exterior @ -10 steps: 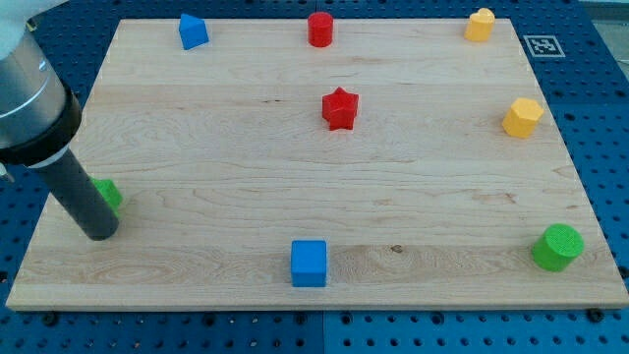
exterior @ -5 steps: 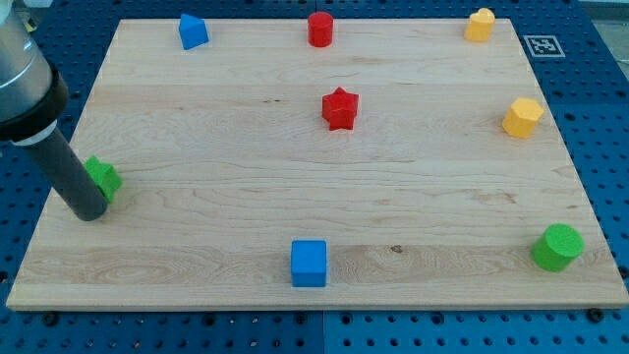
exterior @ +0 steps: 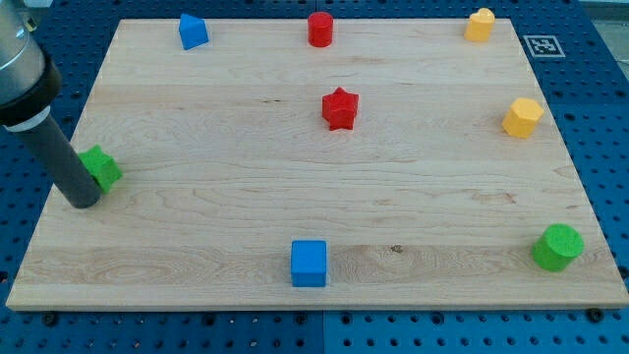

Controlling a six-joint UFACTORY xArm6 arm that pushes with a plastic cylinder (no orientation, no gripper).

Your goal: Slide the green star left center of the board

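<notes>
The green star (exterior: pixel 101 167) lies near the board's left edge, about mid-height, partly hidden by my rod. My tip (exterior: pixel 83 201) rests on the wooden board (exterior: pixel 226 216) just below and left of the star, touching its lower left side. The rod rises from there toward the view's top left.
A blue block (exterior: pixel 193 31), a red cylinder (exterior: pixel 320 29) and a yellow block (exterior: pixel 480 24) line the top edge. A red star (exterior: pixel 340 108) sits at centre. A yellow block (exterior: pixel 522 117) and a green cylinder (exterior: pixel 557 247) are on the right. A blue cube (exterior: pixel 309 263) is at bottom centre.
My tip has moved up and slightly left along the left edge. The green star has been pushed upward with it, from lower left toward mid-height.
</notes>
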